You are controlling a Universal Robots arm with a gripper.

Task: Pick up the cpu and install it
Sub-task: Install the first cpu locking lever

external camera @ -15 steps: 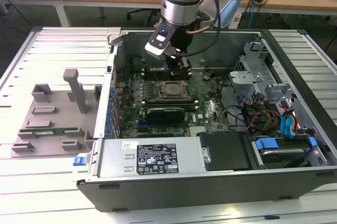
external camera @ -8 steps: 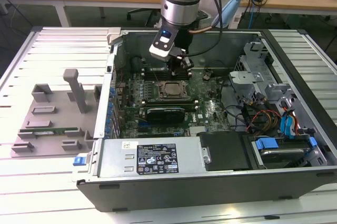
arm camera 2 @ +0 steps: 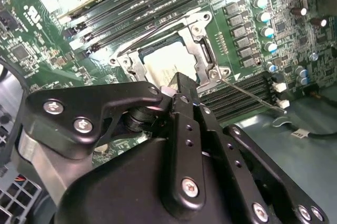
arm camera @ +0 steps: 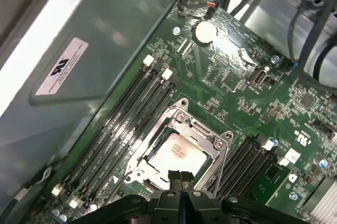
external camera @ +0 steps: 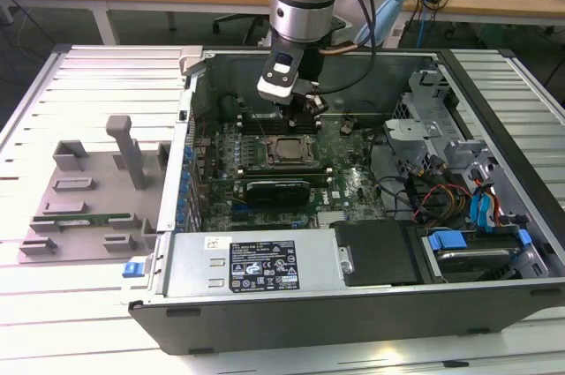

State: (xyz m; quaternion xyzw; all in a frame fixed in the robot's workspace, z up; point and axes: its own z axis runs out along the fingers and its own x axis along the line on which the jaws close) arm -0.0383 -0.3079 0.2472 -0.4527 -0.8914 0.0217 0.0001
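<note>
- First wrist view: the cpu (arm camera: 178, 153) is being shown lying flat inside the open metal socket frame (arm camera: 210, 140) on the green motherboard (arm camera: 239, 89)
- The gripper (arm camera: 179, 177) is being held just over one edge of the cpu, its two fingers being pressed together with nothing gripped between them
- Exterior view: the gripper (external camera: 305, 112) is being hung inside the computer case (external camera: 265, 304), close above the cpu (external camera: 284, 152)
</note>
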